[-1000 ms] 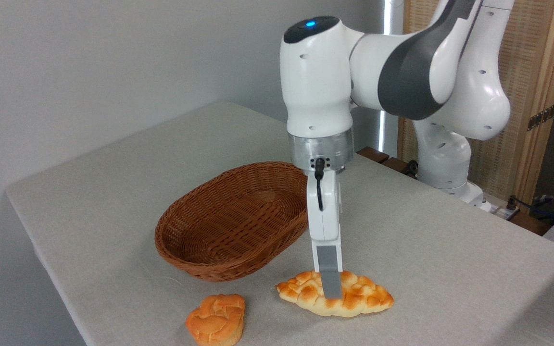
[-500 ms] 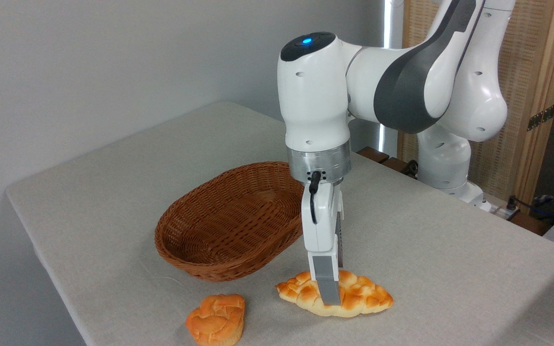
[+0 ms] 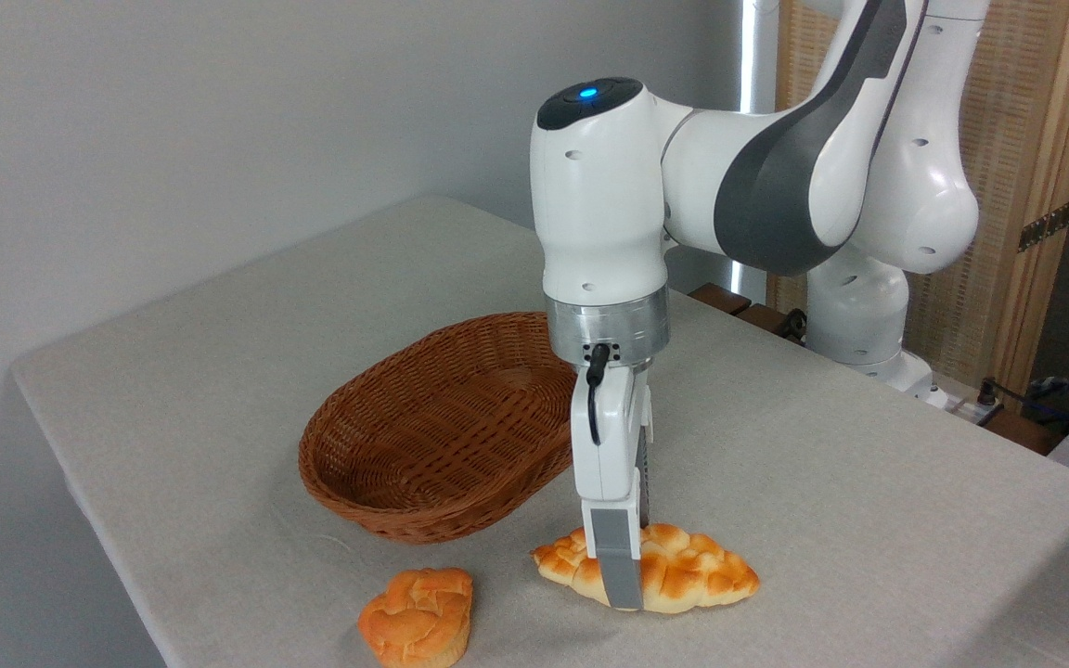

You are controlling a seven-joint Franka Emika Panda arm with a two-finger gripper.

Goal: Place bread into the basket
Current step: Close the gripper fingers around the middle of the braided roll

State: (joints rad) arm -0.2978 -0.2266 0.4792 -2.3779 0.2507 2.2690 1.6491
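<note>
Gripper (image 3: 621, 594) straddles the bread (image 3: 674, 577) near the basket (image 3: 423, 436); whether its jaws grip cannot be told.

A laboratory-style test room is shown: a white robot arm (image 3: 776, 186) is mounted beside a cloth-covered table (image 3: 822, 501), set against a bare grey wall (image 3: 173, 121), with a wooden lattice screen (image 3: 1017, 167) and cables (image 3: 1045, 399) at the right

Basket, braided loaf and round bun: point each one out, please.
basket (image 3: 423, 436), fixed camera, woven inner floor.
braided loaf (image 3: 697, 577), fixed camera, toasted top right of the claw.
round bun (image 3: 417, 617), fixed camera, cracked top.
</note>
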